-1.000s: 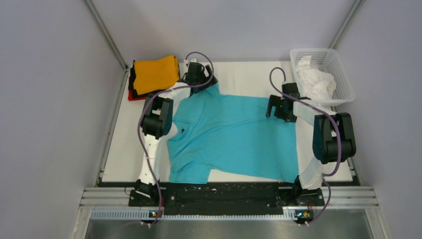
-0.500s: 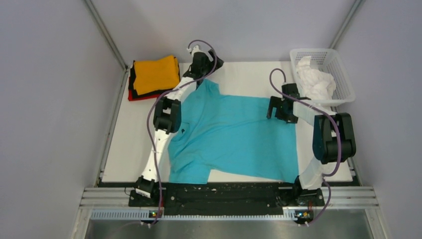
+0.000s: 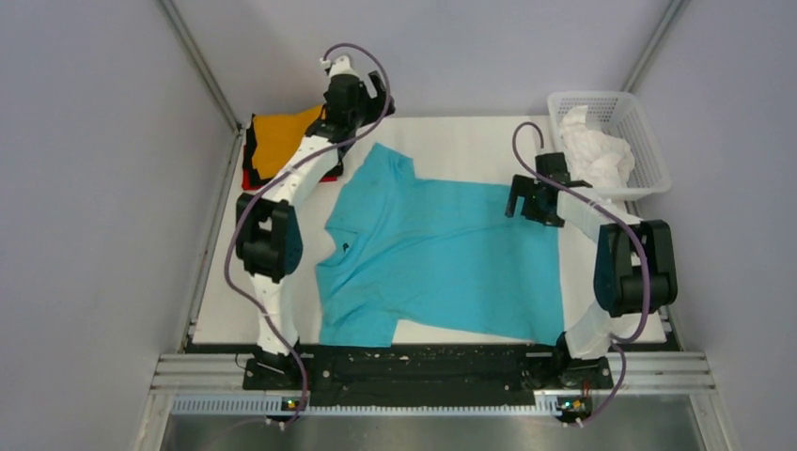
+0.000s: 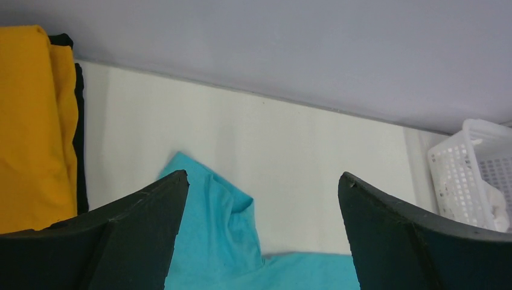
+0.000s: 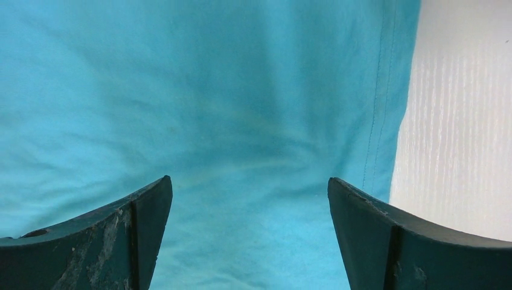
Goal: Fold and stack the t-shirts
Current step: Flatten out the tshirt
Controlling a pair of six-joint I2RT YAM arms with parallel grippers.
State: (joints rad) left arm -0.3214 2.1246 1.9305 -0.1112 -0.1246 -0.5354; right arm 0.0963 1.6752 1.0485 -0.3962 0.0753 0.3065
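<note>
A teal t-shirt [image 3: 442, 254] lies spread on the white table, its far sleeve [image 4: 211, 229] stretched toward the back left. A folded stack with an orange t-shirt [image 3: 280, 141] on top of black and red ones sits at the back left. It also shows in the left wrist view [image 4: 30, 121]. A crumpled white t-shirt [image 3: 597, 150] lies in the basket. My left gripper [image 3: 362, 94] is open and empty, raised above the table's back edge, behind the sleeve. My right gripper [image 3: 517, 199] is open and empty just above the teal shirt's far right part [image 5: 211, 121], near its hem [image 5: 386, 90].
The white lattice basket [image 3: 648, 141] stands at the back right and also shows in the left wrist view [image 4: 471, 169]. Grey walls close in the back and both sides. Bare white table [image 5: 459, 121] shows to the right of the hem.
My left arm has lifted off the teal shirt's far sleeve and swung back and to the left, toward the folded stack. The sleeve still lies creased. My right arm has hardly moved.
</note>
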